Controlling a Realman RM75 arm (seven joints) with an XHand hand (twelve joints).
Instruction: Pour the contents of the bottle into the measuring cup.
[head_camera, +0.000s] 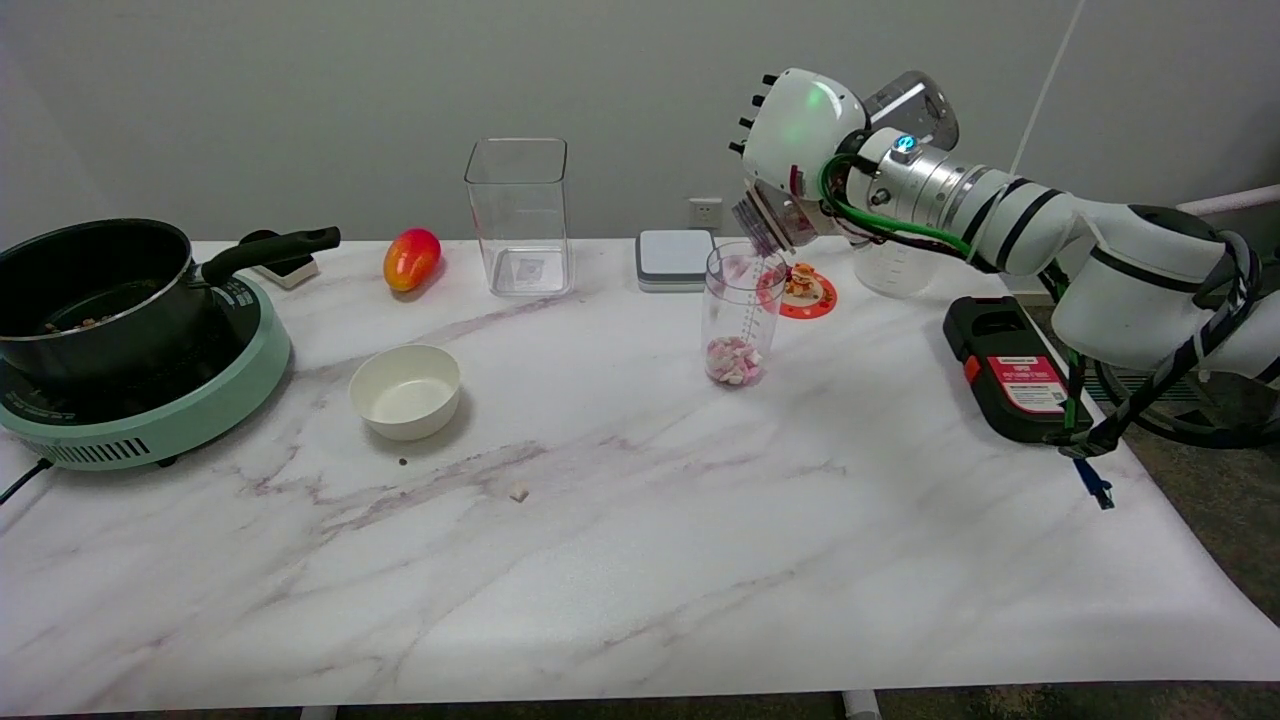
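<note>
A tall clear measuring cup (741, 312) with printed marks stands upright at the table's middle right; pink and white pieces (734, 361) lie at its bottom. My right hand (797, 140) hovers just above and right of the cup's rim, back of the hand toward the camera. It grips a clear bottle (762, 222) tipped over, its mouth pointing down-left right at the cup's rim. Most of the bottle is hidden behind the hand. I cannot tell what is left inside it.
A white bowl (405, 391) sits left of centre, a black pot (95, 292) on a green cooker (140, 420) at far left. At the back stand a mango (411, 258), a clear square container (519, 216), a white scale (675, 259), a red coaster (806, 291), a beaker (893, 268). A black-red box (1010, 368) lies right.
</note>
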